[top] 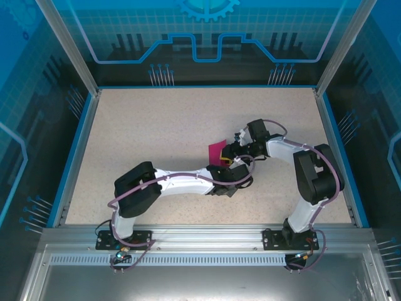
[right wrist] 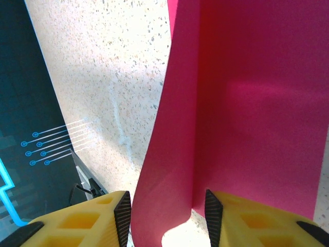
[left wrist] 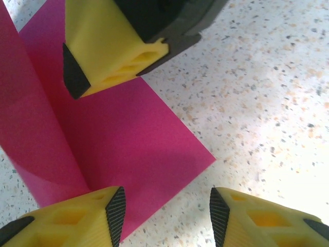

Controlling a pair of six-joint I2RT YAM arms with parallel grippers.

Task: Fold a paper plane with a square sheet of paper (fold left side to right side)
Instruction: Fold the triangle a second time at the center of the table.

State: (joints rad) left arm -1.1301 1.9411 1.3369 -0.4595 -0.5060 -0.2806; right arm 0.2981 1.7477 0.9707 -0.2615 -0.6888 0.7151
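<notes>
The square sheet of paper (top: 216, 152) is magenta-pink and lies mid-table, flat on the right with its left part lifted into a standing flap (left wrist: 31, 128). My right gripper (right wrist: 167, 216) has its jaws apart, and the curled flap (right wrist: 175, 170) rises loosely between them. One of its yellow fingers (left wrist: 113, 56) hovers over the flat part of the sheet (left wrist: 128, 139). My left gripper (left wrist: 165, 216) is open just above the sheet's near edge, with its left finger over the paper and its right finger over bare table. In the top view both grippers (top: 230, 164) meet at the sheet's right side.
The speckled beige table (top: 156, 125) is bounded by a blue rim and dark walls (top: 75, 125). The left arm (top: 175, 182) stretches across the front, while the right arm's elbow (top: 316, 172) stands at the right. A dark wall panel (right wrist: 31, 128) lies beyond the table's edge.
</notes>
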